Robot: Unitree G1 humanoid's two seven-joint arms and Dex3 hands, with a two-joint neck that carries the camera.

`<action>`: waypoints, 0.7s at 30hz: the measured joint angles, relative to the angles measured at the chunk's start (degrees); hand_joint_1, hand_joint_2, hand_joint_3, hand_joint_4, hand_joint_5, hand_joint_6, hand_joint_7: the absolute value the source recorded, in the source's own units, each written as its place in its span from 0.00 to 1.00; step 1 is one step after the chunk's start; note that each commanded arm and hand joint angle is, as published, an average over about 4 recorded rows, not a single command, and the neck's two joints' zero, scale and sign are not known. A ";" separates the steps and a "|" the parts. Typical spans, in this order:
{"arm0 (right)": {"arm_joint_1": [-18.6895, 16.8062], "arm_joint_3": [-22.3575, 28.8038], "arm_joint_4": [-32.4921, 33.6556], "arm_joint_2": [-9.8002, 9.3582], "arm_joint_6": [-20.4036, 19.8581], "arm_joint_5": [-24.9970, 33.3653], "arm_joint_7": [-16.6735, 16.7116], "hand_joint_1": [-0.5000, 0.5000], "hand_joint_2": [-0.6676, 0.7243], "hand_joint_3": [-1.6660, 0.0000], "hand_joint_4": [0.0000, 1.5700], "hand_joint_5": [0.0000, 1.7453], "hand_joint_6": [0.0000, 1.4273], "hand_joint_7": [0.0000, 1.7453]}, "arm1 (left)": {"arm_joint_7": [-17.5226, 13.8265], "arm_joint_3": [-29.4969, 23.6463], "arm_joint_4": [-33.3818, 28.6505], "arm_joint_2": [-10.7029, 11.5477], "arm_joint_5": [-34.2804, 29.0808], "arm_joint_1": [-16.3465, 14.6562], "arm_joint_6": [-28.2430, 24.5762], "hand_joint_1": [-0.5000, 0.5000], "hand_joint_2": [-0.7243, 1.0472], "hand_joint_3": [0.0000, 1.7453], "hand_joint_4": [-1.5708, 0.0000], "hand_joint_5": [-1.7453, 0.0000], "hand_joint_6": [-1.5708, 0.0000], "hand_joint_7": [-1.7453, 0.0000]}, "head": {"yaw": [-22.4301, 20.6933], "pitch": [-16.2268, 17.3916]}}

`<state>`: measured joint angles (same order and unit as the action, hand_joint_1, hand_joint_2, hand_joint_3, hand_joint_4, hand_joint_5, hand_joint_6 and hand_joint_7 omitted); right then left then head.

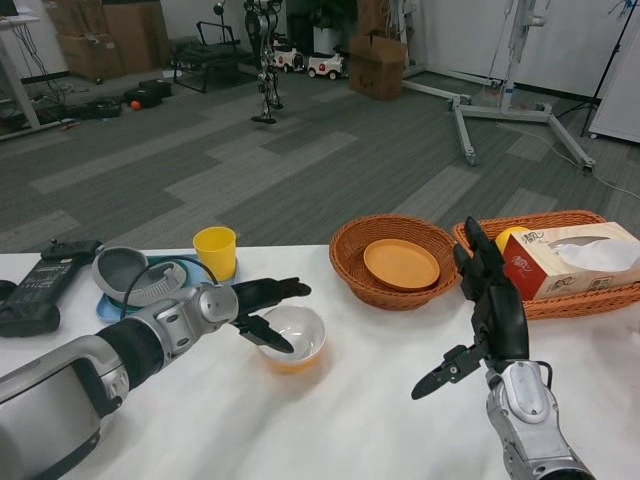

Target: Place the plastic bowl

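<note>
Two hands share the work unevenly: the left hand [262,310] is open over the plastic bowl [293,338], which sits upright on the white table [350,400] beside the round wicker basket [393,262], while the right hand [488,315] waits spread, likely clearing the route.

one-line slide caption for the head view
Left hand open above white-and-orange plastic bowl on white table; right hand open.

yellow cup [215,251], round wicker basket [348,262] holding orange plate [401,264], tissue box [570,260], black remote [35,285]
</note>
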<state>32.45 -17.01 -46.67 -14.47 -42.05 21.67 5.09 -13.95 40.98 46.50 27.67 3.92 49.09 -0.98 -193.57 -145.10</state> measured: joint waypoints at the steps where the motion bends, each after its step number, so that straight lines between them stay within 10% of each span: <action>1: 0.30 0.01 -0.46 0.03 -0.02 0.00 0.01 0.04 0.82 1.00 0.00 0.00 0.00 0.00 | -0.06 -0.15 -0.14 0.15 -0.29 -0.02 -0.18 0.00 0.89 0.00 1.00 1.00 0.90 0.84 | 0.02 -0.05; 10: 0.77 0.02 -0.86 0.28 -0.14 0.00 0.01 0.04 0.82 1.00 0.00 0.00 0.00 0.00 | -1.18 -4.55 -2.50 0.72 -2.34 -1.20 -0.47 0.02 0.80 0.05 1.00 1.00 0.93 0.84 | -0.10 -0.40; 19: 0.85 0.06 -0.57 0.38 -0.22 -0.01 0.01 0.04 0.82 1.00 0.00 0.00 0.00 0.00 | -0.97 -23.34 -7.45 -0.27 -17.83 -7.60 5.69 0.07 0.71 0.05 1.00 1.00 0.97 0.84 | -0.88 -1.87; 21: 0.85 0.05 -0.53 0.39 -0.22 -0.01 0.01 0.04 0.82 1.00 0.00 0.00 0.00 0.00 | -0.51 -26.35 -8.32 -1.36 -25.43 -8.83 8.72 0.56 0.70 0.05 1.00 1.00 0.97 0.84 | -1.23 -2.64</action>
<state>33.30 -16.96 -47.20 -14.07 -42.27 21.65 5.11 -14.45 14.63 38.18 26.31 -21.52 40.26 7.75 -194.80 -147.74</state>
